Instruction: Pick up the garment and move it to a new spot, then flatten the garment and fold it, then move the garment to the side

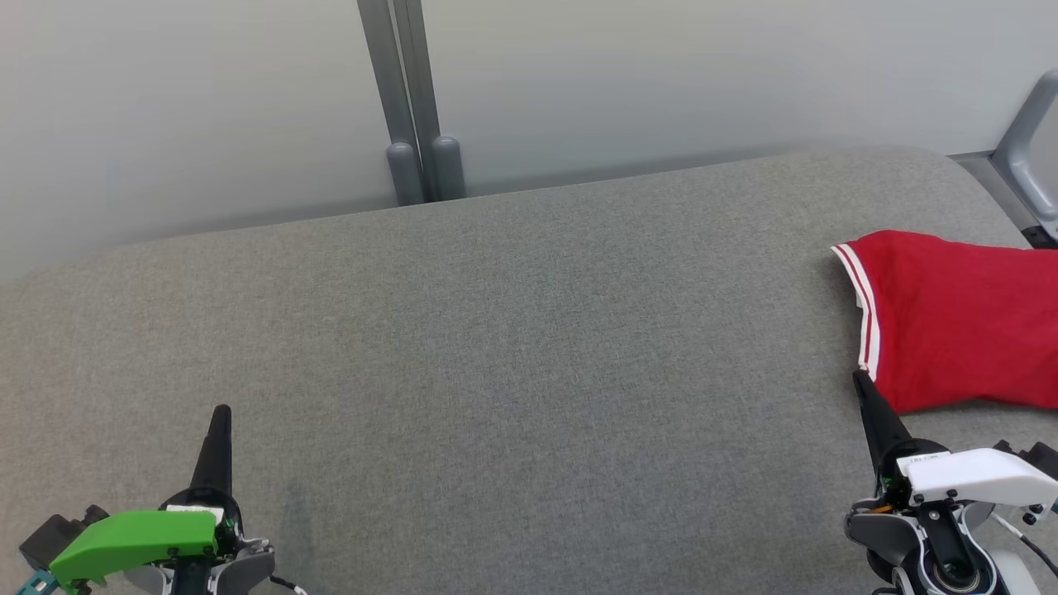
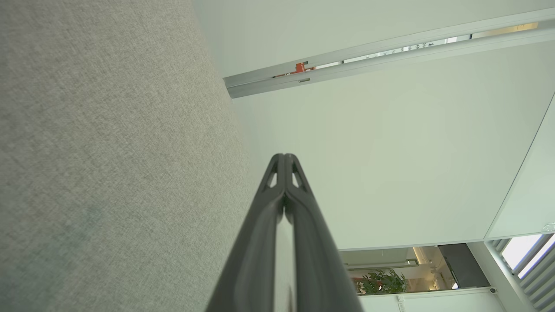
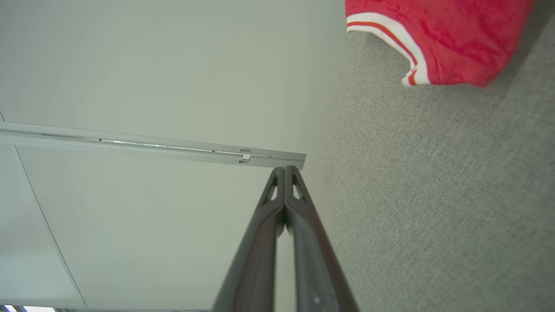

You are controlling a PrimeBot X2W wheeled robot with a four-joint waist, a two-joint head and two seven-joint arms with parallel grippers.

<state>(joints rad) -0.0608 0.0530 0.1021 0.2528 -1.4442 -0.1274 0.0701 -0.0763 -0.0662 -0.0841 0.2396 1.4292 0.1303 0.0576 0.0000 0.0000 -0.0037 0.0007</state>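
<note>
Garment first: the red garment point(image 1: 959, 322) lies at the right end of the grey fabric-covered surface point(image 1: 496, 330), running out past that end of my head view, its white-striped edge turned toward the surface's middle. From what I see it is loosely spread rather than folded, and nothing holds it. Both tools are pressed closed and empty. On the left gripper point(image 1: 221, 411) I see the two dark fingers meet along their length in the left wrist view, and it hangs over the near left part of the surface under its green cover point(image 1: 132, 537). On the right gripper point(image 1: 860, 377), under its white cover point(image 1: 975, 471), the fingers are likewise together; it sits over the near right part of the surface, its tip lining up with the garment's near corner from my head camera. In the right wrist view, though, bare grey fabric lies between the tip and the striped edge, so I read them as apart. Beyond the surface's far edge stand a twin grey post point(image 1: 421, 157) and a pale panel point(image 1: 207, 107).
</note>
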